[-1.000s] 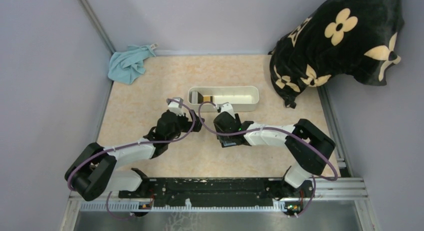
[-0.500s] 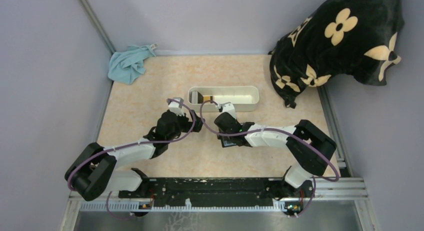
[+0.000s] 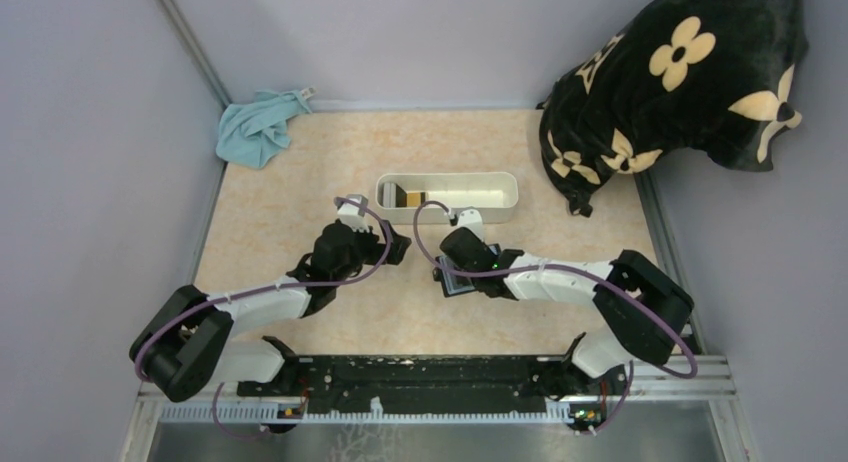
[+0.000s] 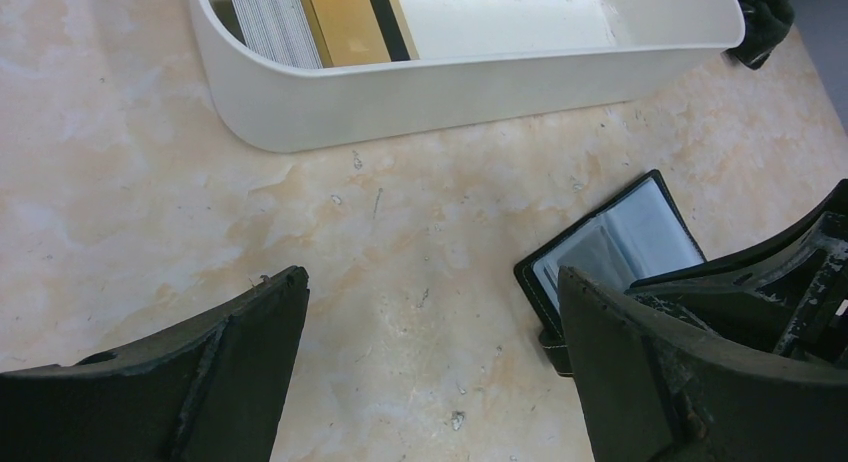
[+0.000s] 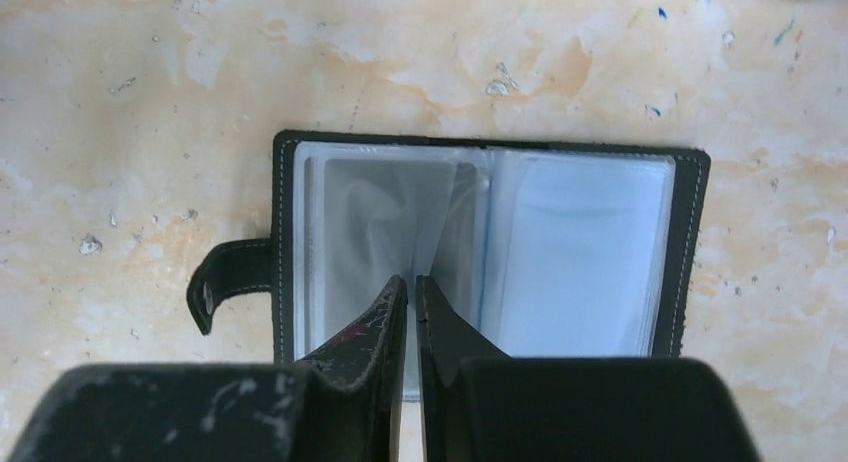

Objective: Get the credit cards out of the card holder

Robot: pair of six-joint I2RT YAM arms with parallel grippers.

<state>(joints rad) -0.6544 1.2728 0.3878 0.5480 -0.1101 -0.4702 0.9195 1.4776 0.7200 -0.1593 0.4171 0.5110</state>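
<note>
The right pincer (image 5: pixel 412 282) points down at the middle of the card holder (image 5: pixel 580 242), its two black fingers pressed almost together with only a sliver of light between them. Whether a sleeve leaf or a card is caught in that sliver cannot be made out; the finger bodies hide the holder's near edge. The black holder lies open and flat on the mottled beige surface (image 3: pixel 300 192), clear sleeves spread left and right of the fold and a strap tab (image 5: pixel 225 282) sticking out on one side. The sleeves show cloudy grey-blue, and what they contain is hard to read.

The left pincer (image 4: pixel 430 282) is spread wide above bare surface, holding nothing. From its wrist camera the holder (image 4: pixel 620 237) lies just beside its right finger, its lower corner cut off behind that finger and the right arm's dark fingers.

From above, the holder (image 3: pixel 455 282) is mostly covered by the right pincer (image 3: pixel 447 274), with the left pincer (image 3: pixel 395 247) a little to its left.

Beyond both sits the white tray (image 4: pixel 450 82), holding a gold card (image 4: pixel 350 27) with a black stripe next to a stack of pale cards (image 4: pixel 270 22) standing on edge. Farther back, a blue cloth (image 3: pixel 258 127) is crumpled in the left corner and a black flowered cushion (image 3: pixel 680 77) fills the right, partly out of frame.
</note>
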